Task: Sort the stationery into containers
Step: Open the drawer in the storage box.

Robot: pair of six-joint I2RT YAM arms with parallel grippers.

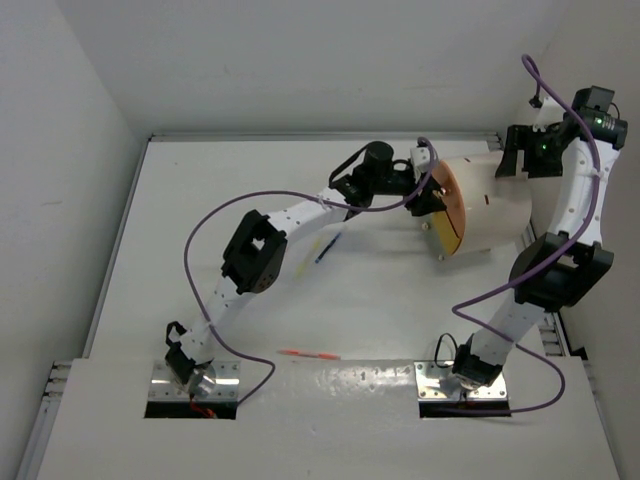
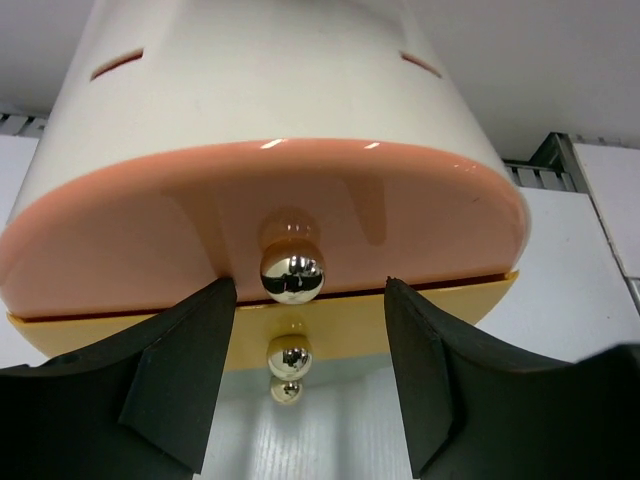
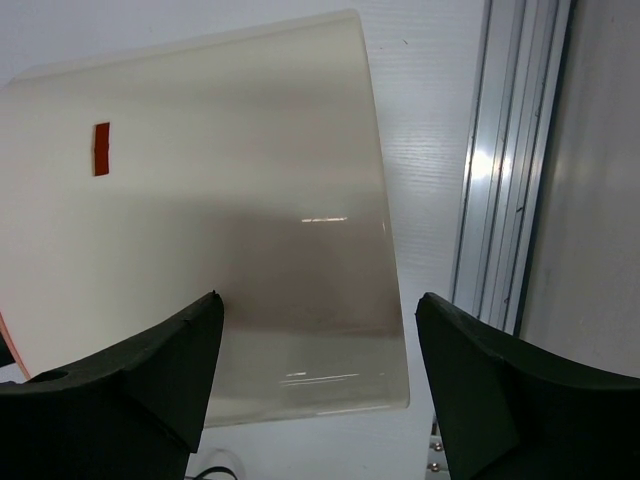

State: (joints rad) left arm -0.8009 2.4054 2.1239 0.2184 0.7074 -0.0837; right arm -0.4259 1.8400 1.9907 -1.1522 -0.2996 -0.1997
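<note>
The white bench [image 1: 380,310] is occupied at its far right by the cream drum-shaped container [image 1: 498,200], its round orange front disc [image 1: 452,205] turned leftward. The right pincer [image 3: 318,300] is held wide apart over the drum's rear end, with nothing gripped. The left pincer [image 2: 306,300] is spread on either side of the disc's shiny knob [image 2: 291,275], with a gap left on each side. A blue pen [image 1: 328,247] is seen on the bench beneath the left arm, and a red pen [image 1: 308,354] near the front edge.
</note>
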